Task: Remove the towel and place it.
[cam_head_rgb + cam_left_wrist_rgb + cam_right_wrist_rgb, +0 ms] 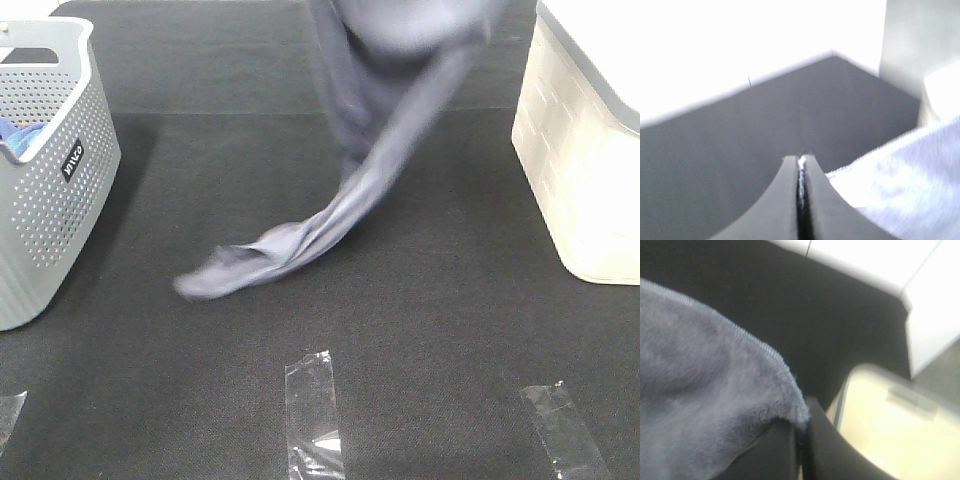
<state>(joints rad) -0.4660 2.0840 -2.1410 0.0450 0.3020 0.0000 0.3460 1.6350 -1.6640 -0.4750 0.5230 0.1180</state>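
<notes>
Black matting covers the surface (450,330), bounded on the left by a grey perforated basket (60,200) with a blue cloth (18,135) inside, and on the right by a cream storage bin (585,170). The wide middle between them lies open. Three strips of clear tape (313,415) are stuck down along the near edge.

The slate-grey towel (330,220) hangs from above at the top centre of the high view, out of frame at its upper end. It narrows into a twisted band that slants down and to the left, and its lower end swings in the air above the matting, well apart from both containers and short of the tape. The cloth is blurred.

The right end effector (801,432) is closed, its tips pinching the hemmed edge of the towel, which drapes over one finger; the cream bin sits below it. The left end effector (801,162) is also closed, with a pale sliver showing between its tips. The towel lies just beside it, but whether any cloth is pinched there cannot be told.
</notes>
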